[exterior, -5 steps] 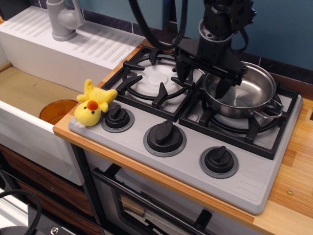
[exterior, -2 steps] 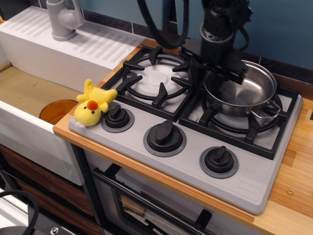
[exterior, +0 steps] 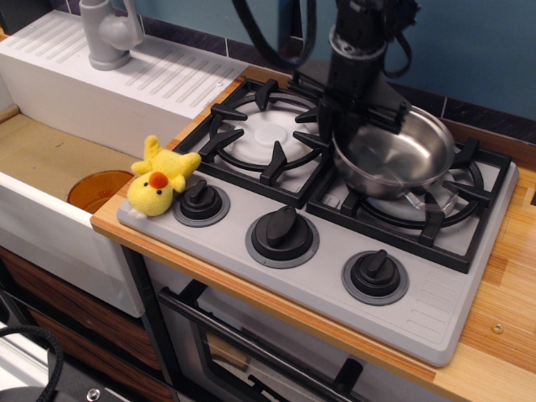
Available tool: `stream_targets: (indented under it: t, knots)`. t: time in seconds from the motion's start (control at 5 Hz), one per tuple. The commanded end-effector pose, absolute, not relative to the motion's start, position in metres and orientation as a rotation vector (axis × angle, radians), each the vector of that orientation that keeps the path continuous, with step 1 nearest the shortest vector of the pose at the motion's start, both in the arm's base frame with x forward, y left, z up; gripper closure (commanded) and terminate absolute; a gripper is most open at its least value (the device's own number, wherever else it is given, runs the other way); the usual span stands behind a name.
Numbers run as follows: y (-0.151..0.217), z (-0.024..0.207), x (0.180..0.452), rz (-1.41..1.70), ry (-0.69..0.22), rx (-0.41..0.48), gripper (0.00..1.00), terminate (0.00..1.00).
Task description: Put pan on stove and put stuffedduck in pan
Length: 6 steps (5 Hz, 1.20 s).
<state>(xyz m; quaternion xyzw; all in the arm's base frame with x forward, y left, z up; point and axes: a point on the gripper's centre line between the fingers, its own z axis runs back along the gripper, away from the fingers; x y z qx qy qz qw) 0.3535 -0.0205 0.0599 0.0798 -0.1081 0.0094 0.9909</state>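
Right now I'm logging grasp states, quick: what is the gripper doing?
Gripper: shut on the pan, gripping its left rim; the pan looks tilted and lifted above the right burner of the stove.

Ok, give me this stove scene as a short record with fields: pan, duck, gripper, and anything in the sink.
pan: shiny round steel pan, tilted, over the right burner of the grey toy stove
duck: fuzzy yellow plush duck, at the stove's left front corner beside the left black knob, not in the pan
gripper: black gripper at the pan's left rim, apparently gripping it
sink: round orange disc lying in the basin
task status: duck not yet moved
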Motion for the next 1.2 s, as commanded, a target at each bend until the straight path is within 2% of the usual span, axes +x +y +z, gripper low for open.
stream_targets:
  t: [0.0,0.2,0.4,0.6,1.0]
  knots:
    - [-0.020,0.152,0.354,0.022,-0.179,0.156,1.00,0.00]
    - [-0.010,0.178,0.362,0.002,-0.148,0.177,1.00,0.00]
    - [0.015,0.188,0.372,-0.039,-0.154,0.209,1.00,0.00]
    - [0.052,0.189,0.380,-0.075,-0.152,0.232,1.00,0.00]
    - [0.080,0.172,0.375,-0.049,-0.148,0.214,1.00,0.00]
